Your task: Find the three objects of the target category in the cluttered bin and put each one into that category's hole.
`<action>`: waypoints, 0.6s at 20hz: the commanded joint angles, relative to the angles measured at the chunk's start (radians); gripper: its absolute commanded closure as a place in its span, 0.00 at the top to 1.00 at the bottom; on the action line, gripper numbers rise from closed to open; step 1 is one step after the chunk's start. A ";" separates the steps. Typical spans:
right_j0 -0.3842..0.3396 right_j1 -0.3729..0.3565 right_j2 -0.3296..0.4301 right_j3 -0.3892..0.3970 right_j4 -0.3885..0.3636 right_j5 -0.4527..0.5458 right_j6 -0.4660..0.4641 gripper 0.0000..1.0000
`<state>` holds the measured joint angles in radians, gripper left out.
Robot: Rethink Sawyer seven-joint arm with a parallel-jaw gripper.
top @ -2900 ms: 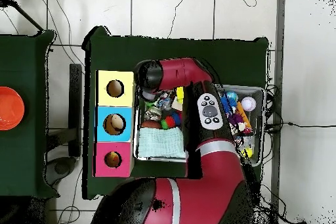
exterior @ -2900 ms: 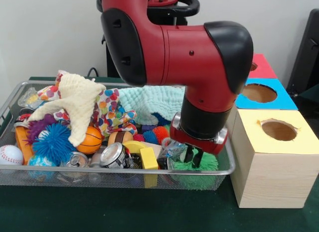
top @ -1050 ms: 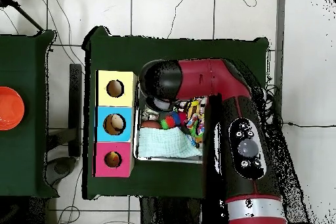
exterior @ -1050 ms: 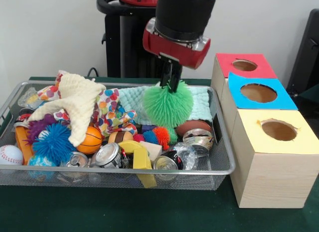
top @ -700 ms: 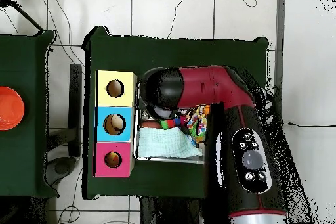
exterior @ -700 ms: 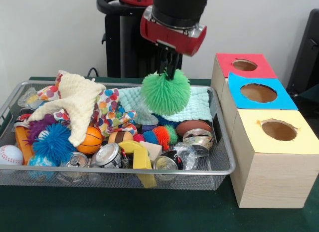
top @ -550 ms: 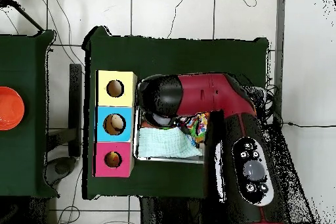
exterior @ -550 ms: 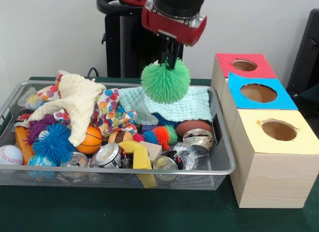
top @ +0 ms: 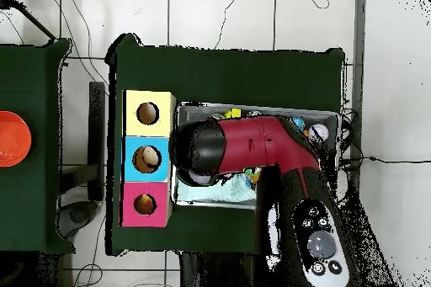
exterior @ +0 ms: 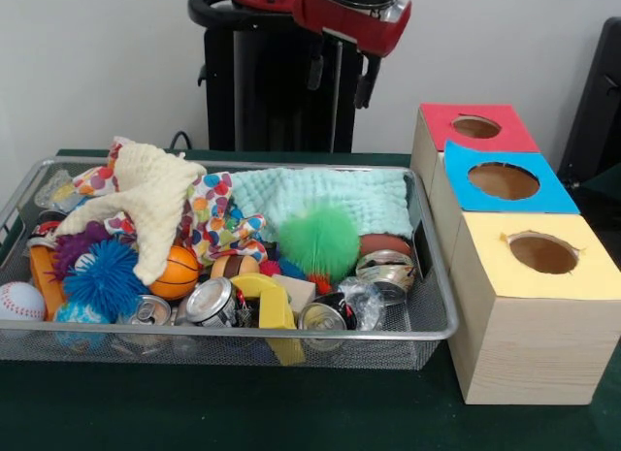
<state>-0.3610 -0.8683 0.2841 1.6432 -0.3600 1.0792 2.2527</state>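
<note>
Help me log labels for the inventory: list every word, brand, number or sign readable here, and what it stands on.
None is readable.
Cans at the basket's front: printing too blurred to read.
Three boxes: plain coloured tops, no lettering visible.

Open air lies between the raised gripper (exterior: 340, 75) and the wire bin (exterior: 427, 276); inside, cloths (exterior: 155, 204), cans (exterior: 215, 302) and balls crowd every gap (the green spiky ball (exterior: 318, 240) is still falling in). The three box holes (exterior: 504, 180) stand unobstructed.
</note>
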 commanded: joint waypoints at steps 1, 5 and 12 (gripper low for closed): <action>-0.050 0.025 0.100 0.129 -0.008 -0.158 -0.200 1.00; -0.069 0.054 0.107 0.108 -0.036 -0.174 -0.207 1.00; -0.101 0.165 0.117 -0.012 -0.074 -0.189 -0.227 1.00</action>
<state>-0.4186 -0.8073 0.3222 1.6500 -0.3717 0.9446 2.2527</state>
